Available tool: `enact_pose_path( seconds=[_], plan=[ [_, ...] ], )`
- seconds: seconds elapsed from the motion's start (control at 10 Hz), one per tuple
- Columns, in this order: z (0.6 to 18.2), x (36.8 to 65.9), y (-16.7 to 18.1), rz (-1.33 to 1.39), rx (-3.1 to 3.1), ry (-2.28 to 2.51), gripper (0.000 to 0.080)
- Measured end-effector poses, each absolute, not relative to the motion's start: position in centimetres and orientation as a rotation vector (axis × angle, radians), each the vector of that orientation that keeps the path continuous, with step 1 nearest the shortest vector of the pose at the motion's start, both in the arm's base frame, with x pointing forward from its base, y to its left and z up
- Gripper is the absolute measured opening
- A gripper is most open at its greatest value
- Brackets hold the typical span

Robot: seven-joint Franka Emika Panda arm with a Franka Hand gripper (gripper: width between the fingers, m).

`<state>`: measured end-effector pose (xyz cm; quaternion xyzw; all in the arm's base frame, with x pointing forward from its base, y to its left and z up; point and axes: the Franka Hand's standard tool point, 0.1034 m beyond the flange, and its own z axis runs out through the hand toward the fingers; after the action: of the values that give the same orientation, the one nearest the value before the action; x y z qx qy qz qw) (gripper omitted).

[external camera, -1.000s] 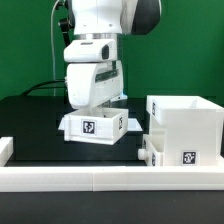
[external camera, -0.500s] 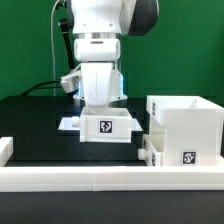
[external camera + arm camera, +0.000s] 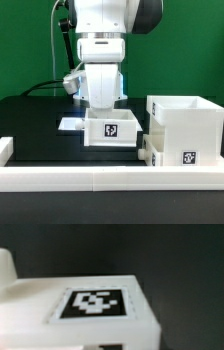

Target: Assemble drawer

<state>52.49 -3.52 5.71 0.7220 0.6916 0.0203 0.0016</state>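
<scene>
Pincer point(image 3: 104, 112) closed on tagged white drawer point(image 3: 110, 131) from above, fingertips hidden, over black worktop point(image 3: 30, 130), near cabinet point(image 3: 184, 122) on exterior view's right

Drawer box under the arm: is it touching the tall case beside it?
No. In the exterior view a dark gap separates the drawer box from the case up top, and their lower edges are clearly apart.

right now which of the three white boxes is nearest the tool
The drawer box, tag on its front, directly under the tool. The tall open case and the low box against it stand at the exterior view's right.
</scene>
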Motion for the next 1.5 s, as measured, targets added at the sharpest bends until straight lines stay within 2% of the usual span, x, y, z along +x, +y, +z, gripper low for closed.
enact_pose_path(
  seconds=[0.5,1.5],
  plan=[
    [5.6,54.1,-1.6,0.055,2.239,2.229,0.0041],
    [5.8,54.3,-0.9,0.017,2.254,2.249,0.0041]
  ],
)
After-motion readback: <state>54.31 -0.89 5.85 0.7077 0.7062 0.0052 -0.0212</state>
